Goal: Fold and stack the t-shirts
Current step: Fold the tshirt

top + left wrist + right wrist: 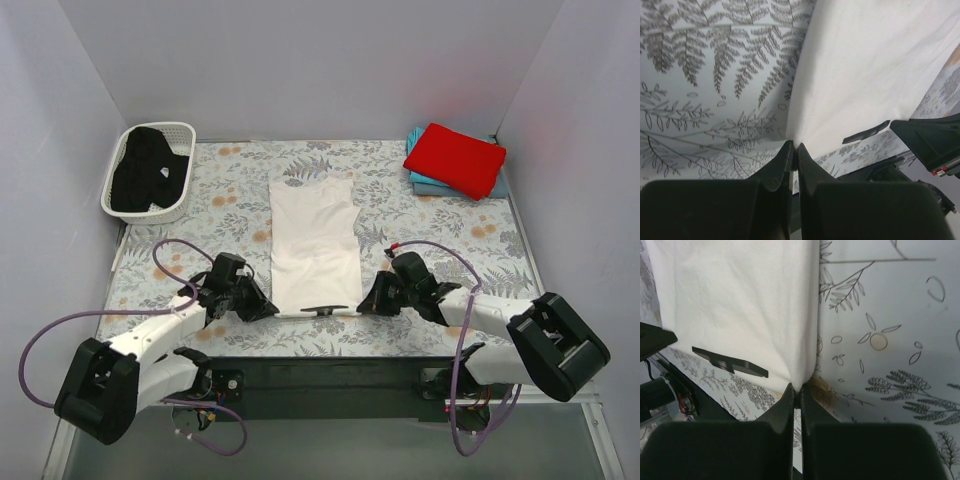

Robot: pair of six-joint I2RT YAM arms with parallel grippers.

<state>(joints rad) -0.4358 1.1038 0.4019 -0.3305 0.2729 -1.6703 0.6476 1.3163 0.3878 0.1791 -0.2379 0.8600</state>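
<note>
White cloth t-shirt (pixel 313 240), folded into a long narrow strip, lies at centre of tabletop, stopping short of the near edge. L gripper (pixel 272 311) is clamped on its near-left corner, R gripper (pixel 366 303) on its near-right corner — jaws closed on cloth. Folded red cloth t-shirt (pixel 455 160) sits atop teal cloth t-shirt (pixel 428 184) at far-right corner. Black cloth t-shirt (pixel 145 175) lies crumpled in white plastic lattice basket (pixel 160 127) — far-left corner.

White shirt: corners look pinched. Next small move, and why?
Probably raise both corners together, starting a fold toward its far edge: left gripper and right gripper are each shut on a near corner of the white t-shirt, which lies flat, lengthwise.
</note>
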